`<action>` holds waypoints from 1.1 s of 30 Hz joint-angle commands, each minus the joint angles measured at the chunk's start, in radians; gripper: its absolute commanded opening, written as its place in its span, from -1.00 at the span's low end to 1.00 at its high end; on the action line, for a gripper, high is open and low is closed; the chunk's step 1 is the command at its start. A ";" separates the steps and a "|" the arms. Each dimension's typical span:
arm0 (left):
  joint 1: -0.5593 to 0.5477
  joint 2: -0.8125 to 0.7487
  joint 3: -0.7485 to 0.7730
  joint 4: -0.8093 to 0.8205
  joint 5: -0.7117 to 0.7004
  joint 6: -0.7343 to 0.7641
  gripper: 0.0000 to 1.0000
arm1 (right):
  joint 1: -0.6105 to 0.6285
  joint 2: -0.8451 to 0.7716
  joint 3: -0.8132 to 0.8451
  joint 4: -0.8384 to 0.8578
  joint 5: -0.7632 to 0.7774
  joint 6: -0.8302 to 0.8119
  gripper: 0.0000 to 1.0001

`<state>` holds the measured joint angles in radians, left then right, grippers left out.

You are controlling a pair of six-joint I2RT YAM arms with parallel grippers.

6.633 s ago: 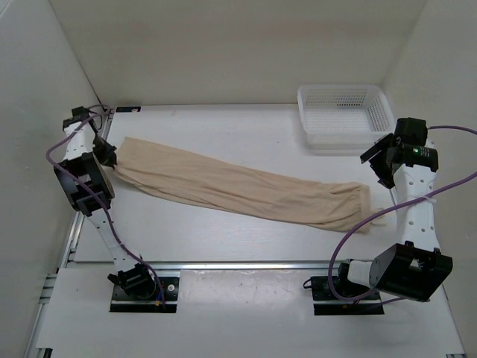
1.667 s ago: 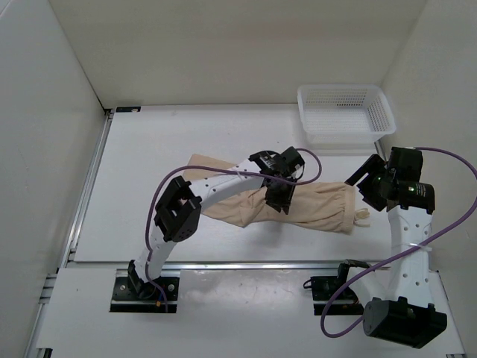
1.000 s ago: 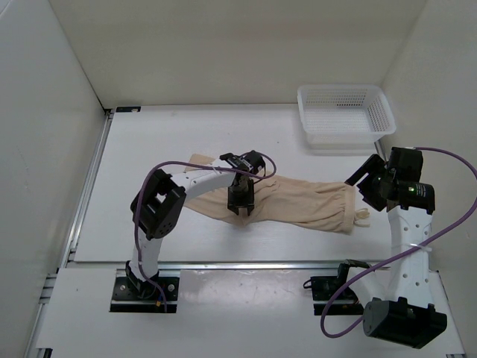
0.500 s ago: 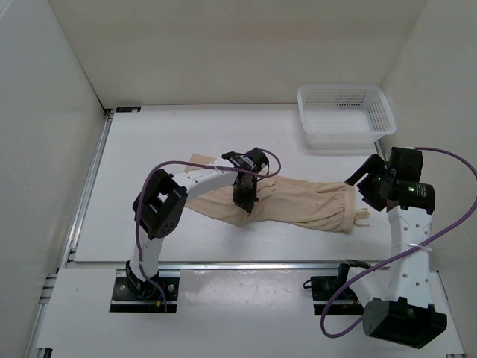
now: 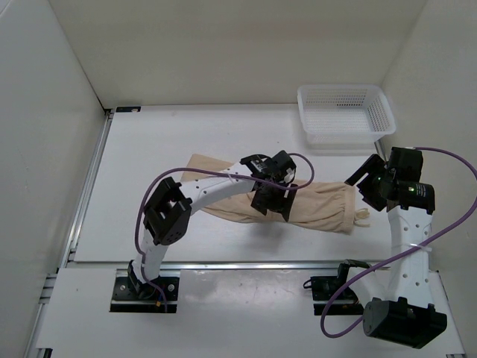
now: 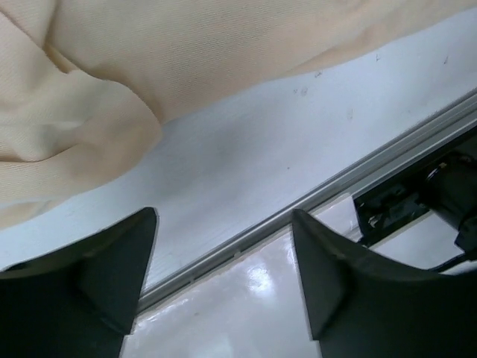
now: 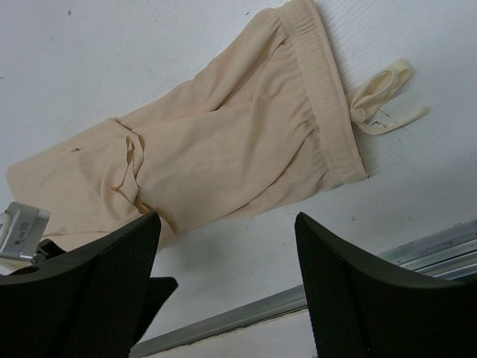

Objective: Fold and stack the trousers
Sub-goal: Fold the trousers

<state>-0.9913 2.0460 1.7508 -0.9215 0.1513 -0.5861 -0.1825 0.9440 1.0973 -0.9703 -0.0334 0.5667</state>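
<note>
Left gripper apart over the trousers, arm arched; right gripper apart.

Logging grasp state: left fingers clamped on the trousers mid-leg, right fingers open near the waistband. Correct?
No. The left wrist view shows the left fingers spread open with nothing between them; the trousers lie ahead of the tips. Right fingers open near the waistband: correct.
</note>
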 commanded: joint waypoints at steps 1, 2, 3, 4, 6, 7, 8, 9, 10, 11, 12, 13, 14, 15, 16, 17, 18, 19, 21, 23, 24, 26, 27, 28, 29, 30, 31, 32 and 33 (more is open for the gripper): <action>0.023 -0.087 0.094 -0.037 -0.009 0.058 0.60 | 0.005 -0.013 -0.002 0.016 -0.017 -0.021 0.55; 0.048 -0.102 0.125 -0.052 -0.021 0.058 0.50 | 0.005 -0.013 -0.002 0.016 -0.017 -0.021 0.55; 0.060 -0.124 0.134 -0.053 -0.021 0.069 0.19 | 0.005 -0.013 -0.002 0.016 -0.017 -0.021 0.55; 0.074 -0.124 0.134 -0.062 -0.033 0.069 -0.06 | 0.005 -0.013 -0.002 0.016 -0.017 -0.021 0.55; 0.121 -0.133 0.144 -0.062 -0.052 0.069 -0.64 | 0.005 -0.013 -0.002 0.016 -0.017 -0.021 0.55; 0.137 -0.118 0.144 -0.062 -0.052 0.059 -0.79 | 0.005 -0.013 -0.002 0.016 -0.017 -0.021 0.55; 0.160 -0.109 0.156 -0.062 -0.042 0.048 -0.79 | 0.005 -0.013 -0.002 0.016 -0.017 -0.021 0.55; 0.160 -0.095 0.167 -0.062 -0.042 0.048 -0.79 | 0.005 -0.013 -0.002 0.016 -0.017 -0.021 0.55; 0.177 -0.058 0.179 -0.062 -0.042 0.033 -0.79 | 0.005 -0.013 -0.002 0.016 -0.017 -0.021 0.55; 0.177 -0.037 0.197 -0.072 -0.042 0.023 -0.27 | 0.005 -0.013 -0.002 0.016 -0.017 -0.021 0.55; 0.190 -0.012 0.229 -0.073 -0.042 0.002 0.05 | 0.005 -0.022 -0.002 0.016 -0.017 -0.021 0.55; 0.191 0.038 0.251 -0.085 -0.051 0.002 0.27 | 0.005 -0.022 -0.002 0.016 -0.017 -0.021 0.55; 0.191 0.066 0.272 -0.085 -0.052 0.002 0.37 | 0.005 -0.022 -0.002 0.016 -0.017 -0.021 0.55; 0.191 0.094 0.307 -0.095 -0.061 -0.018 0.23 | 0.005 -0.022 -0.002 0.016 -0.017 -0.021 0.55; 0.191 0.118 0.320 -0.105 -0.074 -0.029 -0.07 | 0.005 -0.022 -0.002 0.016 -0.017 -0.021 0.55; 0.201 0.161 0.320 -0.105 -0.075 -0.038 -0.41 | 0.005 -0.022 -0.002 0.007 -0.017 -0.021 0.55; 0.201 0.178 0.329 -0.105 -0.087 -0.047 -0.65 | 0.005 -0.022 -0.002 0.007 -0.017 -0.021 0.55; 0.201 0.192 0.329 -0.090 -0.087 -0.047 -0.79 | 0.005 -0.022 -0.002 0.007 -0.017 -0.021 0.55; 0.201 0.235 0.319 -0.077 -0.087 -0.047 -0.79 | 0.005 -0.022 -0.002 0.007 -0.017 -0.021 0.55; 0.201 0.258 0.319 -0.067 -0.076 -0.047 -0.79 | 0.005 -0.022 -0.002 0.007 -0.017 -0.021 0.55; 0.201 0.267 0.319 -0.066 -0.076 -0.047 -0.79 | 0.005 -0.022 -0.002 0.007 -0.017 -0.021 0.55; 0.192 0.279 0.331 -0.037 -0.052 -0.047 -0.79 | 0.005 -0.022 -0.002 0.007 -0.017 -0.021 0.55; 0.192 0.293 0.340 -0.037 -0.038 -0.038 -0.79 | 0.005 -0.013 0.007 0.007 -0.017 -0.021 0.55; 0.183 0.307 0.352 -0.037 -0.026 -0.038 -0.79 | 0.005 -0.013 0.007 0.007 -0.017 -0.021 0.55; 0.183 0.307 0.381 -0.037 -0.010 -0.026 -0.79 | 0.005 -0.013 0.007 0.007 -0.017 -0.021 0.55; 0.183 0.307 0.397 -0.037 -0.010 -0.009 -0.79 | 0.005 -0.013 0.007 0.007 -0.017 -0.021 0.55; 0.172 0.307 0.409 -0.037 -0.001 -0.009 -0.79 | 0.005 -0.013 0.016 0.007 -0.017 -0.021 0.55; 0.172 0.295 0.421 -0.037 0.008 0.006 -0.79 | 0.005 -0.013 0.016 0.007 -0.017 -0.021 0.55; 0.172 0.266 0.440 -0.037 0.008 0.020 -0.79 | 0.005 -0.013 0.016 0.007 -0.017 -0.021 0.55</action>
<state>-0.8005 2.3928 2.1193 -0.9863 0.1200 -0.6071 -0.1825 0.9367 1.0973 -0.9703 -0.0338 0.5663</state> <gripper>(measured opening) 0.109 0.776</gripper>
